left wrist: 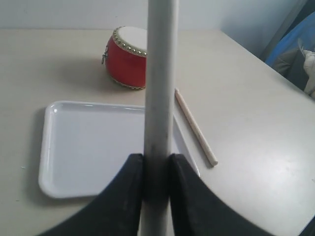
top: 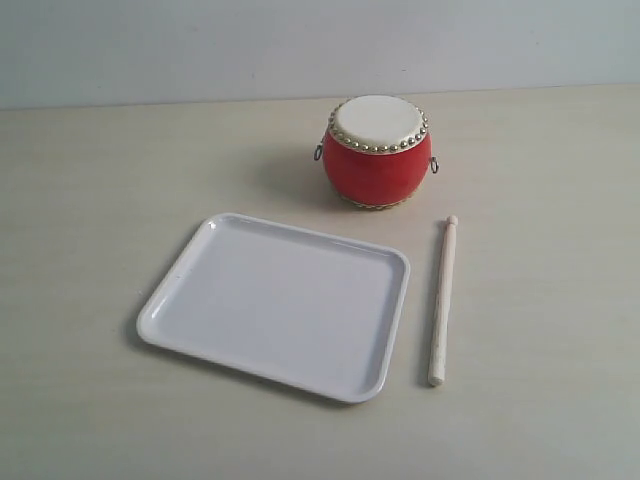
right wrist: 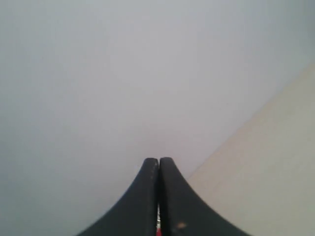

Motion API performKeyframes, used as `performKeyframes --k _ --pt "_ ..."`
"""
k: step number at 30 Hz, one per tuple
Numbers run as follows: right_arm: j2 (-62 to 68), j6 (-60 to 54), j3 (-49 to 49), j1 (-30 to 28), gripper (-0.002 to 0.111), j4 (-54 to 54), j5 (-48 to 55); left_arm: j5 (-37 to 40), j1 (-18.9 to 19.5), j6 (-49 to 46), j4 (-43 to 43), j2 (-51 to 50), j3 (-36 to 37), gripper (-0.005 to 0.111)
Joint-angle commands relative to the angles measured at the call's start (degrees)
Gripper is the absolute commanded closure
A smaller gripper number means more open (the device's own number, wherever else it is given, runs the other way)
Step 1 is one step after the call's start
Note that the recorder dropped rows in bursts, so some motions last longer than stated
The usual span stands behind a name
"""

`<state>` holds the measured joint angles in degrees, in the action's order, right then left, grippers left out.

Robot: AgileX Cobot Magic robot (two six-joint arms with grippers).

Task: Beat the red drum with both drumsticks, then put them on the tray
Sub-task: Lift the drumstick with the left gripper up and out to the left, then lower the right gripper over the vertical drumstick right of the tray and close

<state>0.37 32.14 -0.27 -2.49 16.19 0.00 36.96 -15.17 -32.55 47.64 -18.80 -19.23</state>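
The red drum (top: 378, 152) with its cream skin stands at the back of the table, also in the left wrist view (left wrist: 127, 57). The white tray (top: 160, 310) lies in front of it, bare. One drumstick (top: 441, 300) lies on the table just right of the tray, seen too in the left wrist view (left wrist: 196, 128). My left gripper (left wrist: 157, 162) is shut on the other drumstick (left wrist: 160, 73), which runs up the middle of that view. Neither arm shows in the exterior view. My right gripper (right wrist: 158, 162) is shut with nothing in it, facing a pale wall.
The pale wooden table (top: 100, 170) runs back to a light wall (top: 150, 50). In the left wrist view the table's edge (left wrist: 275, 69) lies beyond the loose drumstick, with blue cloth (left wrist: 298, 44) past it.
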Motion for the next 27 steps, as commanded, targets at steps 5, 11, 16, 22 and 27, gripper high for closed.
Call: performKeyframes --k 5,11,16,22,27 --pt "-0.4 7.2 0.3 -0.2 0.108 11.9 -0.9 0.3 -0.3 0.3 0.0 0.3 0.1 0.107" --pt "4.9 5.9 -4.2 -0.2 0.108 12.8 -2.0 0.3 -0.4 0.1 0.0 0.3 0.1 0.107" --pt "27.5 -24.3 -23.7 -0.2 0.108 1.9 25.5 0.2 -2.2 0.1 -0.1 0.3 0.1 0.107" --pt "49.2 -35.9 -37.1 -0.2 0.108 1.9 44.8 -0.2 -2.2 0.1 -0.2 0.3 0.1 0.107" --pt "63.7 -48.2 -40.1 -0.2 0.108 8.6 55.6 -0.2 -2.2 0.0 -0.2 0.3 0.1 0.107"
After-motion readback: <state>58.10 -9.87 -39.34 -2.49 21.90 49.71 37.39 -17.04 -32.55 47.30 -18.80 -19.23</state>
